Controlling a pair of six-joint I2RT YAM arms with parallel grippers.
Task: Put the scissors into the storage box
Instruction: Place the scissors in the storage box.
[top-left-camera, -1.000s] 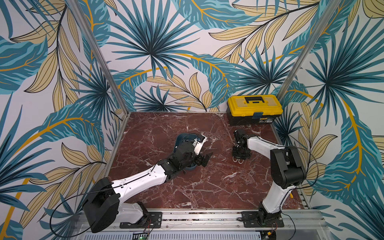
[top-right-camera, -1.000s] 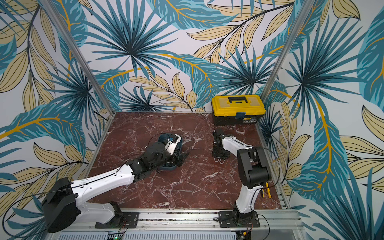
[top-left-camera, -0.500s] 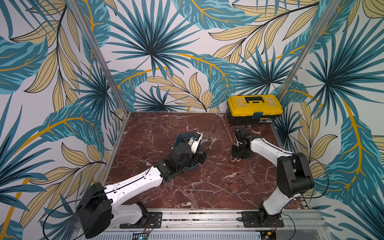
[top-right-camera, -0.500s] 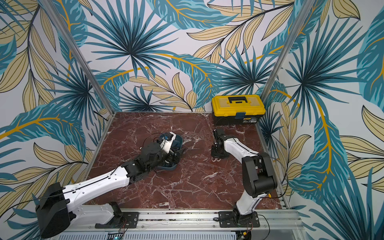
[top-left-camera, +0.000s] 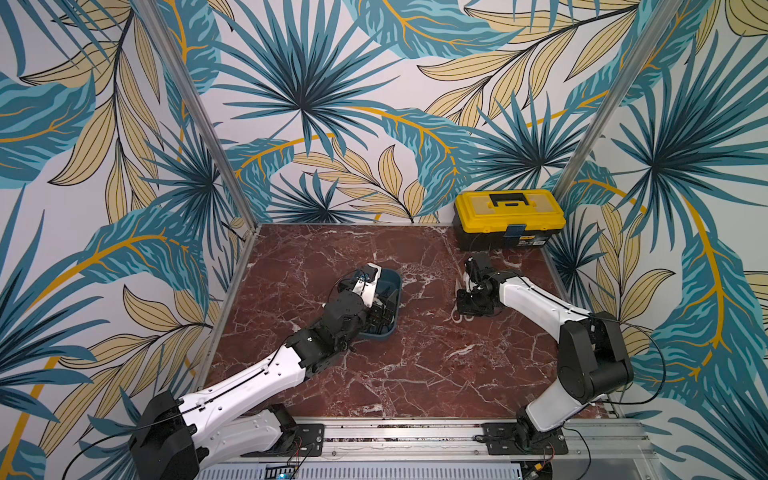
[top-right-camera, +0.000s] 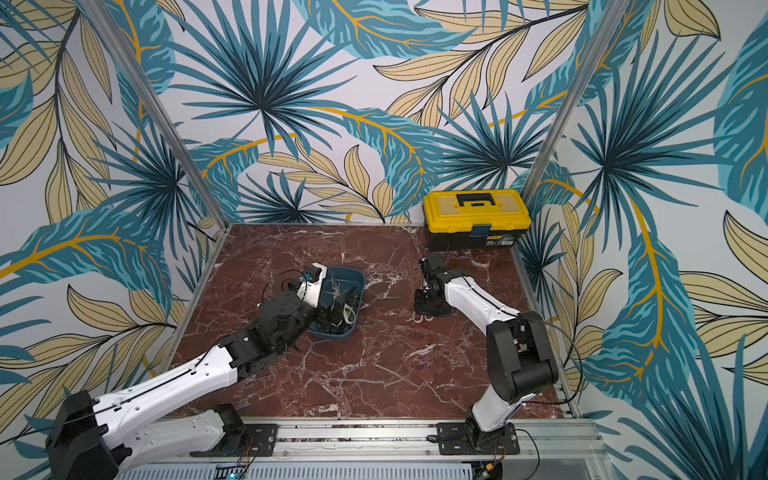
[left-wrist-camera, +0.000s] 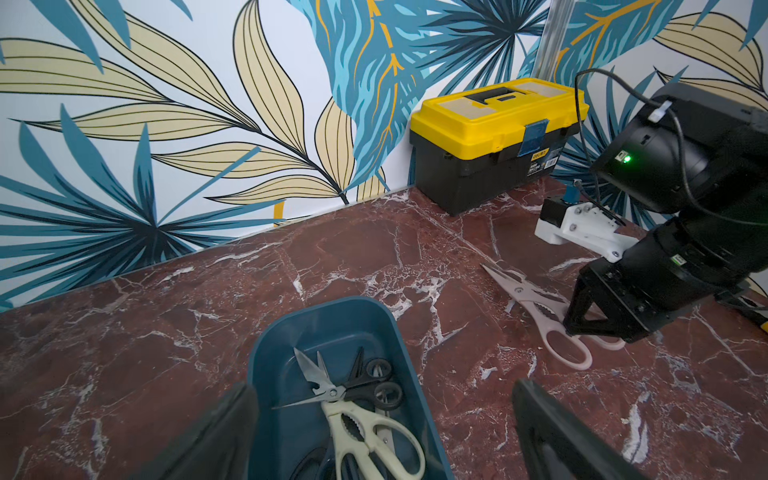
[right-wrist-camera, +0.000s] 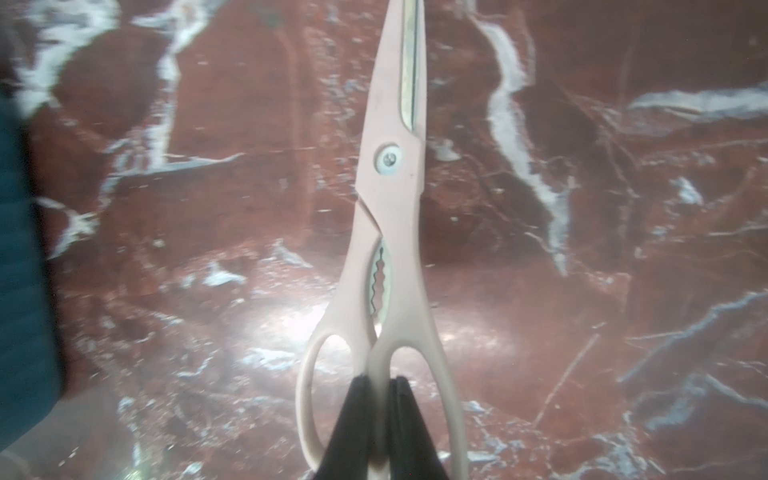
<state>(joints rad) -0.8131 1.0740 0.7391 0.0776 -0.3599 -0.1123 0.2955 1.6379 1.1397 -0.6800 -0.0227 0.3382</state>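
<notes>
- Your right gripper (right-wrist-camera: 379, 386) is clamped on the pale pink scissors (right-wrist-camera: 390, 187), its two black fingers (right-wrist-camera: 353, 415) pinching the handle where the finger loops meet.
- In the left wrist view those scissors (left-wrist-camera: 536, 303) lie flat on the red marble tabletop (top-left-camera: 415, 365), blades closed and tips toward the yellow-lidded toolbox (top-left-camera: 509, 208) in the far corner.
- In both top views the pink loops show, poking out from under the gripper (top-left-camera: 473, 305) (top-right-camera: 430, 305).
- The dark teal storage box (left-wrist-camera: 332, 307) sits mid-table, well apart from the pink pair.
- Inside it you have a cream-white-handled pair (left-wrist-camera: 365, 440) lying across a black-handled pair (left-wrist-camera: 382, 392). More dark handles sit beneath, and you can't count them.
- Your left gripper (left-wrist-camera: 382, 390) hangs over the near end of the box with its fingers (left-wrist-camera: 540, 415) spread wide, one on each side, holding nothing.
</notes>
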